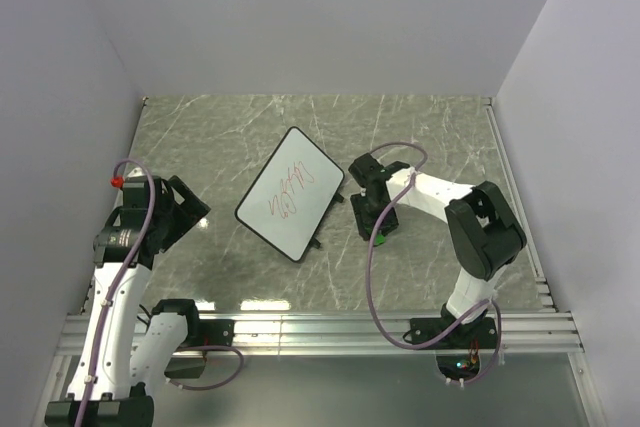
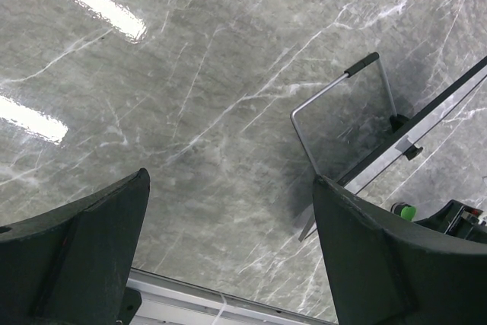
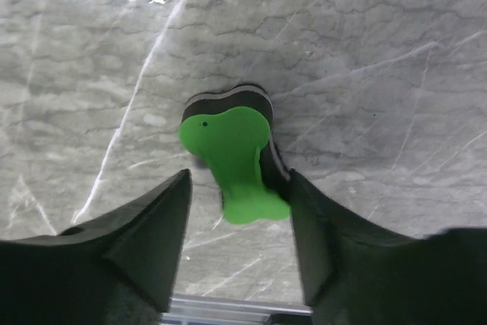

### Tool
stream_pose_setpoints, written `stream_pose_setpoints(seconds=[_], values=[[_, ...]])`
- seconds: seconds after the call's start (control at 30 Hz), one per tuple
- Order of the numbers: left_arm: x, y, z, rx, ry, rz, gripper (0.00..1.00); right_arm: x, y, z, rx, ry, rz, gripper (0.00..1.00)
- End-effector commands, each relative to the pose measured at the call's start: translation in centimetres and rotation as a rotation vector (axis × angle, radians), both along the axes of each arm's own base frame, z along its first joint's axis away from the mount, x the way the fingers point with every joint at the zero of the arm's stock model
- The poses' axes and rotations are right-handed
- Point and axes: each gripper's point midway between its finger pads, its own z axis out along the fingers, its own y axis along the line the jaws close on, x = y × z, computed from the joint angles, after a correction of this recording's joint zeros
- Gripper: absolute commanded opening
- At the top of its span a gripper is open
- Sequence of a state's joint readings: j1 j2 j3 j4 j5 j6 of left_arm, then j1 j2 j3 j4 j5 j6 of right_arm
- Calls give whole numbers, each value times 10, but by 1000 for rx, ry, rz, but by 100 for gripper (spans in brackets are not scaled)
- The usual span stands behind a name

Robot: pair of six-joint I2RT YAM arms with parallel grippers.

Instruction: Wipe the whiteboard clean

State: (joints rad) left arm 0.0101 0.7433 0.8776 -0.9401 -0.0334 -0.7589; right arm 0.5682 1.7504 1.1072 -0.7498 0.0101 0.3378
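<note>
The whiteboard (image 1: 290, 194) stands at the table's middle, turned diagonally, with red scribbles (image 1: 287, 197) at its centre. The left wrist view shows its black edge (image 2: 426, 123) and wire stand (image 2: 335, 93) from the side. The green eraser (image 3: 232, 157), with a black pad under it, lies on the table between the open fingers of my right gripper (image 3: 240, 180), close against the right finger (image 3: 312, 226). In the top view the eraser (image 1: 381, 241) and right gripper (image 1: 377, 225) are just right of the board. My left gripper (image 2: 230, 188) is open and empty, left of the board (image 1: 188, 209).
Grey marble tabletop (image 1: 420, 137) with white walls on three sides. A metal rail (image 1: 330, 327) runs along the near edge. The right arm's purple cable (image 1: 372, 277) loops down beside the eraser.
</note>
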Motion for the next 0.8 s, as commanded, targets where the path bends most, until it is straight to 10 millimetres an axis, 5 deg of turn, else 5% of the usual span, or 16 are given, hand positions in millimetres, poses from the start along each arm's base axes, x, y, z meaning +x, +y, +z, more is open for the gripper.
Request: stream_pose_setpoints(seconds=[0.0,0.23,0.3,0.4,0.57,0.77], values=[[6,3,15,26,-53,-8,92,14,-2,6,-41,-58,-2,56],[5,4,15,33,-53,-5,92,22,-8,13,-78,-96,-12,36],[9,5,18,42,-56,-7,92,23,-9,16,-83,-100,-13,16],[17,2,30,67,-76,-38,92,24,-8,22,-80,-103,-18,0],[36,-10,51,87,-128,-128,92,28,-1,42,-43,-128,-31,0],[72,-49,70,35,-251,-340,90,25,9,85,51,-174,-48,0]])
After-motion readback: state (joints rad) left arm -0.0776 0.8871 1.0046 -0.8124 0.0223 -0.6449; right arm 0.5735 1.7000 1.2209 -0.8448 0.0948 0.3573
